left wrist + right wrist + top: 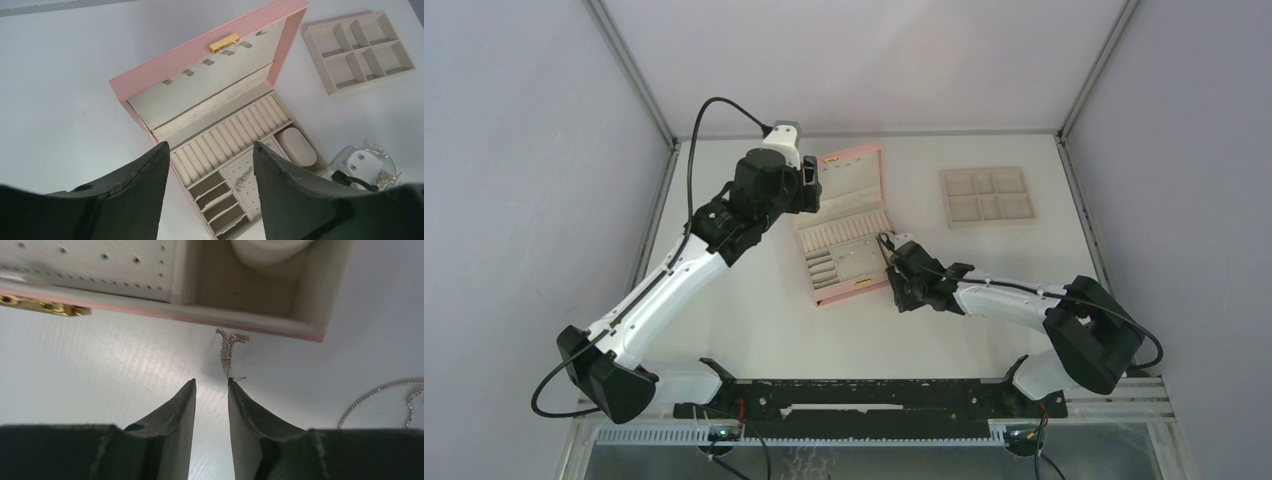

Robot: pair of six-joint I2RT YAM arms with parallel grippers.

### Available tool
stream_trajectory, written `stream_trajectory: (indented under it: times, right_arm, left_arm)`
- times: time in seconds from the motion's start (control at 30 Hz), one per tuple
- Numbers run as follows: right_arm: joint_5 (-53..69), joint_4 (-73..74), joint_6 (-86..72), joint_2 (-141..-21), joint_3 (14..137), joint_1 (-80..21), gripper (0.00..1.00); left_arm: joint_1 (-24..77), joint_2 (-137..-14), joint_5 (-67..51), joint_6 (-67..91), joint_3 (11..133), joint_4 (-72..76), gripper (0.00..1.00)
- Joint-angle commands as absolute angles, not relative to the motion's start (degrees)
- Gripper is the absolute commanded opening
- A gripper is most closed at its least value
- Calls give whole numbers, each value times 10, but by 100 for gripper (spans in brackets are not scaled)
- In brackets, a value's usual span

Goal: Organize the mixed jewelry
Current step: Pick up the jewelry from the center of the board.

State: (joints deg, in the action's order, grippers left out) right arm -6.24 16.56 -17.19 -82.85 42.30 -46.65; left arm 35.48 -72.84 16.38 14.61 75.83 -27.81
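The pink box [854,158] lies open at mid table. A small silver Y-shaped earring piece [229,351] lies on the table just outside the box's near wall [210,320]. My right gripper [212,381] is open by a narrow gap and empty, and its right fingertip [231,384] touches the piece's near end. A thin silver chain [376,393] lies on the table to the right. Another silver piece [243,176] rests on the box's perforated panel. My left gripper [211,145] is part open and empty, above the box's left side [809,188].
A flat beige compartment tray [987,195] lies at the back right, also in the left wrist view [357,50]. The box's lid [210,55] stands up at the far side. The box holds ring rolls [235,137], small slots and a beige cushion [298,146].
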Motion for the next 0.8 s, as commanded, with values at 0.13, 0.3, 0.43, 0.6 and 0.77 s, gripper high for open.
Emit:
stream_trajectory:
  times: [0.13,0.3,0.43,0.6,0.77]
  right_arm:
    - [-77,118,-167,-843,411,-471,36]
    - [-80,110,-165,-849,411,-471,35]
    - [-88,108,-165,-851,410,-471,34]
    - [-87,101,-167,-862,404,-466,33]
    - [-89,99,-173,-862,400,-467,31]
  left_arm:
    - [352,-711,173,161,758,-272,66]
    - [352,-711,174,166,756,-272,66]
    - [352,-713,171,168,755,-271,66]
    - [352,-718,165,174,755,-271,66]
    - [352,-717,165,175,753,-270,66]
